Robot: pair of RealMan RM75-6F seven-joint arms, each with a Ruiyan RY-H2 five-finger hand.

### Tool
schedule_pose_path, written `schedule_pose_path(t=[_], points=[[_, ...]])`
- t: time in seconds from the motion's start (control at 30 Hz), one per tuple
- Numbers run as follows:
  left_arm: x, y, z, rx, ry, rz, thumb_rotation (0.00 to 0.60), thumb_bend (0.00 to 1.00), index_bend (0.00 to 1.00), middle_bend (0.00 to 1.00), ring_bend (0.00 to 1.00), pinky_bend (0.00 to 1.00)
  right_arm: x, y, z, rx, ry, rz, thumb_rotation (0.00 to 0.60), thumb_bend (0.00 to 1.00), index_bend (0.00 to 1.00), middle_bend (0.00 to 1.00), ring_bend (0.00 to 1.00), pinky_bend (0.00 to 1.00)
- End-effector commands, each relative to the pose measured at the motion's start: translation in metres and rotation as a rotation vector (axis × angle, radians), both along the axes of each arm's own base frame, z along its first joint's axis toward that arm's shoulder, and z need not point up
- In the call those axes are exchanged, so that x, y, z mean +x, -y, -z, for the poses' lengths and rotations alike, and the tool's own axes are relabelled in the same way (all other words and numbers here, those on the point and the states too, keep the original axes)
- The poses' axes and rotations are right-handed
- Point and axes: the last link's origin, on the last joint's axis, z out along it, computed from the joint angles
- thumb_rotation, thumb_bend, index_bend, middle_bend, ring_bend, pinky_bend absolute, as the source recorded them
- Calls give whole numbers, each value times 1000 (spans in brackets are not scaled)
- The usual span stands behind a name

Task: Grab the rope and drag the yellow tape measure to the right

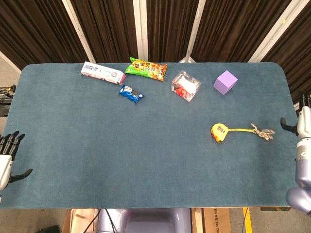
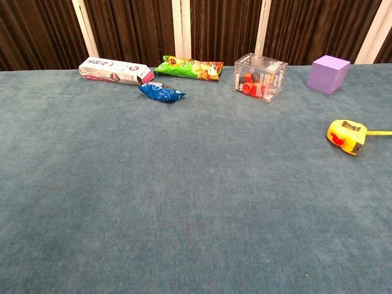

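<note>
The yellow tape measure (image 1: pixel 219 132) (image 2: pixel 346 135) lies on the blue table at the right. Its yellow cord runs right into a frayed rope (image 1: pixel 262 131) that lies loose on the cloth. My right hand (image 1: pixel 303 122) sits at the table's right edge, just right of the rope end and apart from it, thumb spread and holding nothing. Off the front left corner, my left hand (image 1: pixel 7 158) is open and empty. Neither hand appears in the chest view.
Along the back of the table (image 1: pixel 97 145) lie a white box (image 1: pixel 103 73), a green snack bag (image 1: pixel 146 69), a blue packet (image 1: pixel 130 93), a clear box of red pieces (image 1: pixel 185 86) and a purple cube (image 1: pixel 225 81).
</note>
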Motion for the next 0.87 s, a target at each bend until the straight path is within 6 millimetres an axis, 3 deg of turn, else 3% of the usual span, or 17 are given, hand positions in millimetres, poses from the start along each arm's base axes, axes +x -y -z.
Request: schedule_pose_path(t=[0.03,0.27,0.5,0.7,0.87], points=[[0,0,-1,2,-1,1,600,0,0,0,0,0,6,-17,12,30,-38,-46,600,318,0,0,0,0],[0,4,-4,19,-40,-1,600,0,0,0,0,0,29,-87,41,127,-48,-236,600,278,0,0,0,0],[1,13,-5,27,-63,-3,600,0,0,0,0,0,21,-154,54,162,-170,-346,600,265,0,0,0,0],[-1,18,-6,40,-95,2,600,0,0,0,0,0,7,-175,52,155,-267,-376,600,264,0,0,0,0],[-4,15,-4,42,-101,-16,600,0,0,0,0,0,4,-176,51,155,-246,-367,600,264,0,0,0,0]])
